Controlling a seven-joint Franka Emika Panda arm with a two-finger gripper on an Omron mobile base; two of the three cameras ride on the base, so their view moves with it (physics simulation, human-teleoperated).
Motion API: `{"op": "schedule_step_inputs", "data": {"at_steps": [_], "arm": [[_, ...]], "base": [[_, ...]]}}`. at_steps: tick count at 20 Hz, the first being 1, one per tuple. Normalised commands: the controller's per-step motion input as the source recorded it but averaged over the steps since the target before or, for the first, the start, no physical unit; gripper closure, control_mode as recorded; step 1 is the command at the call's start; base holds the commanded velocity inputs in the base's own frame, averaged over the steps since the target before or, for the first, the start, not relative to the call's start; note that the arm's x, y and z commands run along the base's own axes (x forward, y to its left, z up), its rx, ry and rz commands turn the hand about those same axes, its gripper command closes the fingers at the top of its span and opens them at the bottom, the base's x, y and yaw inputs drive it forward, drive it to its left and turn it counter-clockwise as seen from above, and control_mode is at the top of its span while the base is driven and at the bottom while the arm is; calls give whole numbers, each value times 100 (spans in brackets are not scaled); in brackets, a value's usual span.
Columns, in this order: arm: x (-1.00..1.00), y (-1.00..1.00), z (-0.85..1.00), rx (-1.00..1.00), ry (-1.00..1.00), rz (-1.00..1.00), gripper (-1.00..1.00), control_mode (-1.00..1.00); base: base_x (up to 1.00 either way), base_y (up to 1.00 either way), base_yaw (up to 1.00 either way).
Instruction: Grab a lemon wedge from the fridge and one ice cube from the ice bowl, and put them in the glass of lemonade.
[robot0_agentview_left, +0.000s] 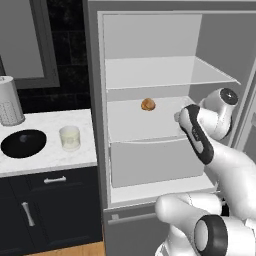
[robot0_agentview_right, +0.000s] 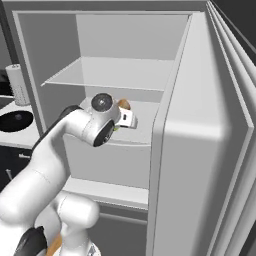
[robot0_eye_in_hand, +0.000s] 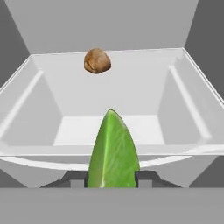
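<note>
The lemon wedge (robot0_eye_in_hand: 113, 151), yellow-green and pointed, stands upright between my gripper's (robot0_eye_in_hand: 111, 180) two dark finger tips, which are shut on it. The hand is inside the open fridge (robot0_agentview_left: 95, 100), just over the middle shelf's front edge above the white drawer (robot0_eye_in_hand: 109, 127). In the right base view the hand (robot0_agentview_right: 127, 119) points into the fridge with a speck of green below it. On the counter to the left stand the glass of lemonade (robot0_agentview_left: 69, 138) and the black ice bowl (robot0_agentview_left: 23, 143). I can just make out the ice cube in the bowl.
A round brown lumpy food item (robot0_agentview_left: 148, 104) lies at the back of the same shelf. The fridge door (robot0_agentview_right: 200, 150) stands open on the right, close to the arm. A white cylindrical device (robot0_agentview_left: 9, 100) stands behind the bowl. Dark cabinets (robot0_agentview_left: 50, 210) sit under the counter.
</note>
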Motion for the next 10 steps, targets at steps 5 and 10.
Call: {"op": "schedule_step_inputs", "data": {"at_steps": [5, 10], "arm": [[-95, 15, 55, -1, 13, 2, 100, -100], [-100, 22, 2, 0, -2, 5, 100, -100]], "base": [[0, 0, 0], [0, 0, 0]]}}
